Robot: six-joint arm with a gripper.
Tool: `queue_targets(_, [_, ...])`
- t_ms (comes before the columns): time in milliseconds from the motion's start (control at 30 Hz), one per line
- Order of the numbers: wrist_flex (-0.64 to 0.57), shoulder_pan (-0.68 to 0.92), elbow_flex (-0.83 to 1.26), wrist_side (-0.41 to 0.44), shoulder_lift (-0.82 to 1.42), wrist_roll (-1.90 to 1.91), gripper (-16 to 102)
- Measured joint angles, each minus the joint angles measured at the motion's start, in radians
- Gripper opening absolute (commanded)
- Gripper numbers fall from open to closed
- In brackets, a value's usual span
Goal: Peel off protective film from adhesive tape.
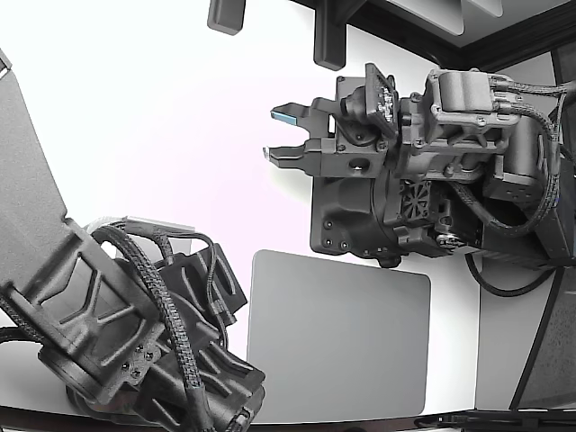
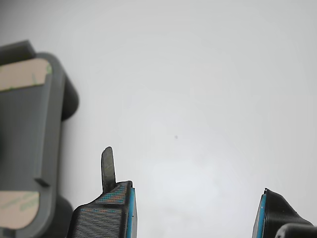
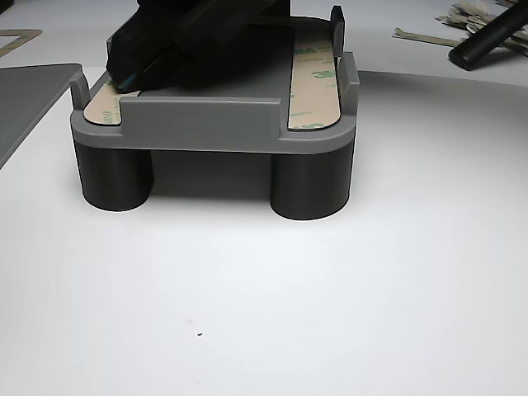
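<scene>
A grey fixture [image 3: 206,124] on round legs stands on the white table. It carries two tan tape strips: one with green print [image 3: 313,78], and one [image 3: 103,103] partly hidden under a second arm's dark gripper [image 3: 165,49]. The wrist view shows the fixture [image 2: 29,134] at the frame's edge with two strip ends [image 2: 22,74] [image 2: 17,208]. My gripper [image 2: 195,210] is open and empty over bare table, apart from the fixture. A thin dark tab [image 2: 108,166] sticks out from one finger. In the exterior view my gripper [image 1: 279,133] is open at the centre-right.
A grey mat [image 1: 337,337] lies on the table; it also shows in the other view [image 3: 29,99]. The second arm [image 1: 117,333] fills the exterior view's lower left. Loose film scraps [image 3: 458,21] and a black rod [image 3: 491,37] lie behind the fixture.
</scene>
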Motion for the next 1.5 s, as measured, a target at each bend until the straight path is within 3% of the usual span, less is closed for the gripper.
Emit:
queue_targets(200, [0.106, 0.109, 0.032, 0.054, 0.000, -0.127, -11])
queue_targets(433, [0.129, 0.153, 0.032, 0.078, 0.000, -0.658, -11])
queue_targets(633, [0.052, 0.287, 0.032, 0.212, -0.058, -1.262, -11])
queue_targets(833, [-0.060, 0.387, 0.025, 0.318, -0.186, -1.582, -11])
queue_targets(1200, [-0.166, 0.598, -0.095, 0.529, -0.479, -1.500, -11])
queue_targets(1500, [-0.232, 0.646, -0.083, 0.571, -0.546, -1.359, -11])
